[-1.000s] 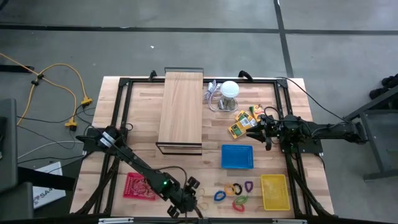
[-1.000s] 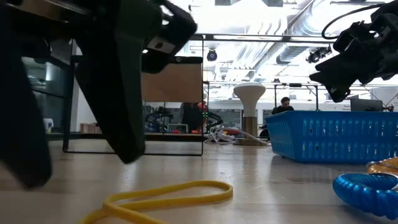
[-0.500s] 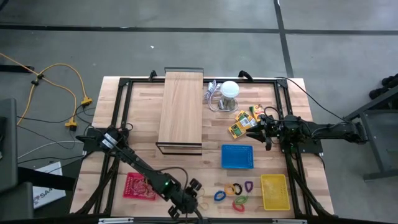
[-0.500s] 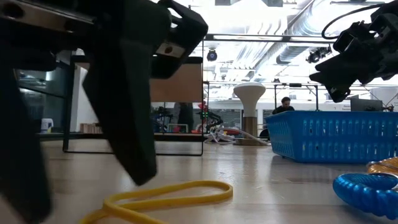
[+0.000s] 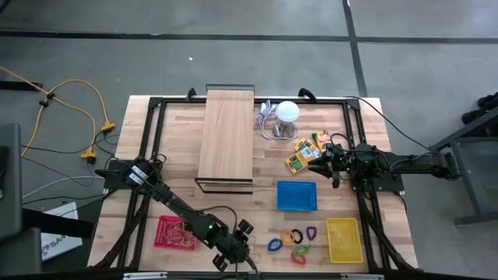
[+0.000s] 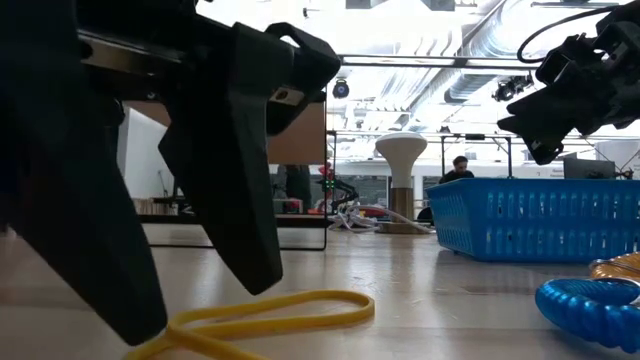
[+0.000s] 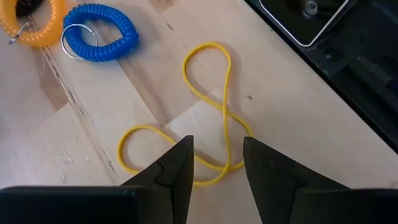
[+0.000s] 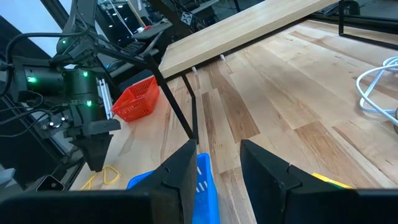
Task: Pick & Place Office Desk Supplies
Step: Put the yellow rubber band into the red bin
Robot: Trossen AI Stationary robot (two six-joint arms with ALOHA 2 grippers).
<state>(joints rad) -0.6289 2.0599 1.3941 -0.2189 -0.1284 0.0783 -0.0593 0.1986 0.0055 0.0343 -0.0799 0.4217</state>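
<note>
yellow rubber band (image 7: 214,112): thin loop twisted into a figure-eight, lying flat on the wooden tabletop (image 7: 93,124) near its front edge, loose.
blue coiled loop clip (image 7: 99,32): spiral plastic ring with a metal key ring, flat on the tabletop, beside the band.
orange coiled loop clip (image 7: 34,22): touching the blue one, partly cut off.
other loop clips (image 5: 299,243): black, purple, red and green, clustered just beyond the blue one.
yellow-orange printed packs (image 5: 303,152): several, lying together near the tabletop's right side.
bands in red basket (image 5: 177,232): thin loops, piled inside.
</note>
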